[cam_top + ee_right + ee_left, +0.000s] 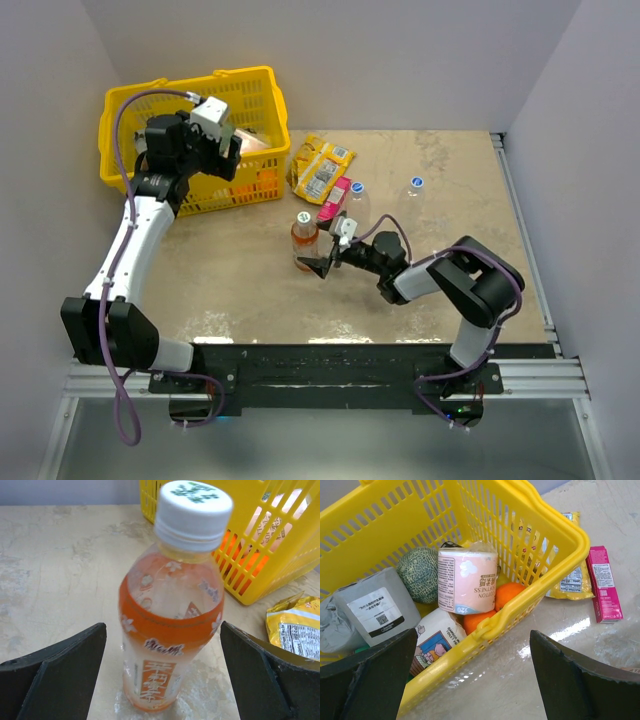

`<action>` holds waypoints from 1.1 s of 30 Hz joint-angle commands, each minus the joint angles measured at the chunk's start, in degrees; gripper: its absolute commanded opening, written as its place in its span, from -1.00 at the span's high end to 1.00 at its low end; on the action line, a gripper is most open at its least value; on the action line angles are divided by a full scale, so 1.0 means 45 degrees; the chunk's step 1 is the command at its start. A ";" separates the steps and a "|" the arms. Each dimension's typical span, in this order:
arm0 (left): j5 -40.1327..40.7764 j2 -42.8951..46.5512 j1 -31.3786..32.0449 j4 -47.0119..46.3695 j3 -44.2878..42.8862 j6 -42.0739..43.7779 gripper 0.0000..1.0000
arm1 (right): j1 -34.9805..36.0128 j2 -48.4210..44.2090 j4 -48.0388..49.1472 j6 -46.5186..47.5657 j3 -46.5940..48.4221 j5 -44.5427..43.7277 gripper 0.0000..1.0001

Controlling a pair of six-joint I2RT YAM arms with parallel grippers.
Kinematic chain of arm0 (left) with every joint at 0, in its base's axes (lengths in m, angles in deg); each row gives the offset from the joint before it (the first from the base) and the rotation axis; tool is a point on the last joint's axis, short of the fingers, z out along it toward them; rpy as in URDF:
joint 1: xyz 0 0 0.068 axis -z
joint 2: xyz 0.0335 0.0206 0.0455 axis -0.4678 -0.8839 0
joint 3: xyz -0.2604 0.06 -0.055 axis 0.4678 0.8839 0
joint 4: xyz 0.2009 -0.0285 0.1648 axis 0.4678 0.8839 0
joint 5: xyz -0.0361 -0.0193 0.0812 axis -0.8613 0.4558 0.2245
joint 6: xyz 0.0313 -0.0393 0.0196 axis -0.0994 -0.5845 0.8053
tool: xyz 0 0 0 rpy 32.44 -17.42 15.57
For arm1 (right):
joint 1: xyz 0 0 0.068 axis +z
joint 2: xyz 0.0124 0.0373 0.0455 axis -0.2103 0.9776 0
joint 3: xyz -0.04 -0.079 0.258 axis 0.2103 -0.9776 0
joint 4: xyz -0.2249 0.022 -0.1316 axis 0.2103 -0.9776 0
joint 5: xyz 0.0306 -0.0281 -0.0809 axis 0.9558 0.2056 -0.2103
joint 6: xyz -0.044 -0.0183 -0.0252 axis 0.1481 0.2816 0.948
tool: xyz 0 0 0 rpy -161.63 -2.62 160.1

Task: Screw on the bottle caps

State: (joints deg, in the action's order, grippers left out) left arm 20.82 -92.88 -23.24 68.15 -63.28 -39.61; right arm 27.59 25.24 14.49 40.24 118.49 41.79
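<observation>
Right hand (162, 645) standing spread around orange bottle (170, 615) | left hand (473, 635) hanging spread | risk: off-centre squeezing tipping bottle

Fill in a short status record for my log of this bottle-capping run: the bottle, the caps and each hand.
orange bottle: upright, between the right hand's fingers
white cap: on the orange bottle; tightness not visible
right hand: open, clear of the bottle on both sides
left hand: open, above the yellow basket, holding nothing
blue caps: two, farther back
</observation>
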 commanded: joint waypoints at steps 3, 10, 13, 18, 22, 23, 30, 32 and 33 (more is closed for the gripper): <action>-0.0057 0.0430 0.0023 -0.0639 0.0174 0.0066 -1.00 | -0.0039 -0.1392 0.5437 0.0606 -0.1240 -0.0696 -0.98; 0.0157 0.0391 0.0042 -0.0718 0.0330 0.0417 -1.00 | -0.0506 -0.2700 0.5652 0.0353 -0.2549 -0.1128 -0.98; 0.0236 0.0449 0.0042 -0.0796 0.0447 0.0476 -1.00 | -0.0858 -0.3946 0.5399 0.0294 -0.3252 -0.1050 -0.98; 0.0197 0.0761 0.0042 -0.1478 0.0584 0.0418 -1.00 | -0.0917 -0.9007 -0.6681 0.2126 -0.1037 -0.1497 -0.98; 0.0197 0.0996 0.0042 -0.2299 0.0487 0.0107 -1.00 | -0.0879 -0.9558 -1.6356 0.1450 0.3823 -0.1999 -0.97; 0.0177 0.1093 0.0042 -0.2668 0.0486 0.0048 -1.00 | -0.0763 -0.9598 -1.7539 0.0944 0.4552 -0.2934 -0.98; 0.0060 0.1855 -0.0016 -0.5109 0.1325 -0.0714 -1.00 | -0.0547 -0.9617 -2.3994 0.0993 0.9478 -0.7722 -0.98; 0.0002 0.2011 -0.0133 -0.5385 0.1443 -0.1182 -1.00 | -0.0547 -0.9754 -2.4521 0.1561 1.0202 -0.8351 -0.98; -0.0037 0.2070 -0.0192 -0.5599 0.1521 -0.1338 -1.00 | -0.0566 -0.9812 -2.4563 0.1815 1.0378 -0.9030 -0.98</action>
State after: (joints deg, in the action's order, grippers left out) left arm 21.41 -86.04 -23.27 51.94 -57.79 -41.36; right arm 24.99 -17.89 -80.24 44.35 160.24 14.80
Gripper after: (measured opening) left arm 0.997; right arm 0.987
